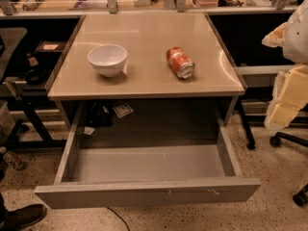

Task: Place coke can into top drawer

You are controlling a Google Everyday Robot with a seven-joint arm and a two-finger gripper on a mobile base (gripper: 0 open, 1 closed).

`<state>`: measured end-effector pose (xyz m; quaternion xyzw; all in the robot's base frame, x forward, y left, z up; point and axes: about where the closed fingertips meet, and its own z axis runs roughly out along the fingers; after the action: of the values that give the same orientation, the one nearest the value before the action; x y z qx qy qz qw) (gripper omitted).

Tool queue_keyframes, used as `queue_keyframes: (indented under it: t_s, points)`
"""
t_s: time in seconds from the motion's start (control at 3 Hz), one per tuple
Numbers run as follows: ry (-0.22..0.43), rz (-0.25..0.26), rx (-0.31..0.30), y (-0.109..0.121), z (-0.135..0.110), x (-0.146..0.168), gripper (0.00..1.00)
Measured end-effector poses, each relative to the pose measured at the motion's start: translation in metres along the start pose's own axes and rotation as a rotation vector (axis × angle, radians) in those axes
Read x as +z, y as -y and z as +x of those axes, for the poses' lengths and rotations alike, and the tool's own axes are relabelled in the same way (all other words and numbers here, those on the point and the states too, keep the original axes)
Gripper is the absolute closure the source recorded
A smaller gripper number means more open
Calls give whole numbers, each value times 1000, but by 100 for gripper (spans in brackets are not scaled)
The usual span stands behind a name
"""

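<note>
1 arm at right edge; gripper [288, 97] right of table [144, 30], well apart from coke can [180, 62]; aperture fully open

Pincer [288, 102] at right edge; top drawer [144, 192] open; bowl [107, 59] on left.

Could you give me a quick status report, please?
Hand at right edge, off the tabletop. Coke can lying on tabletop, untouched. Top drawer open. White bowl left of can, not blocking.
</note>
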<state>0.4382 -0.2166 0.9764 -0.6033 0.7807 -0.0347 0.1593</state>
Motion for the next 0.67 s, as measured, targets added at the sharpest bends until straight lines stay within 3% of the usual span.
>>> queue_keyframes:
  t_s: [0.33, 0.67]
  points:
    - [5, 4, 3, 1, -1, -1, 0]
    - [-8, 0, 54, 7, -8, 4, 0]
